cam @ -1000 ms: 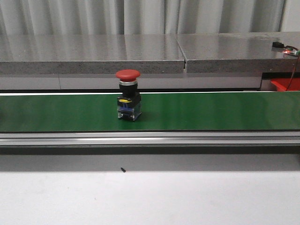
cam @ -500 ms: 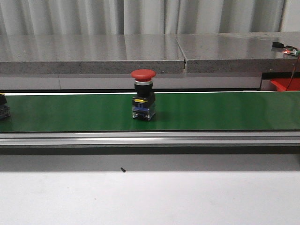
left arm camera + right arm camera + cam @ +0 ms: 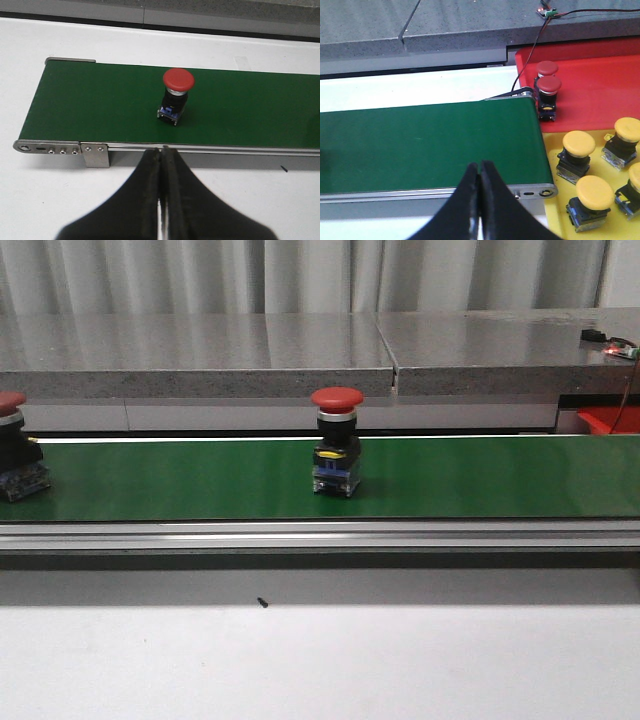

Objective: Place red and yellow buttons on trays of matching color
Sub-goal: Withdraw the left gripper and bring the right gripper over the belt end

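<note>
While both grippers point(image 3: 161, 200) point(image 3: 480, 200) stay pinched closed — domed red button point(image 3: 337, 440) stands on matte belt point(image 3: 450, 480).

I see a second red button point(image 3: 12, 445) cropped by the left edge; the red tray point(image 3: 607, 420) is mostly cut off.

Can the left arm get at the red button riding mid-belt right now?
Probably yes: the red button stands upright on the green belt, nothing between it and the left gripper, though its fingers are shut and must open first.
</note>
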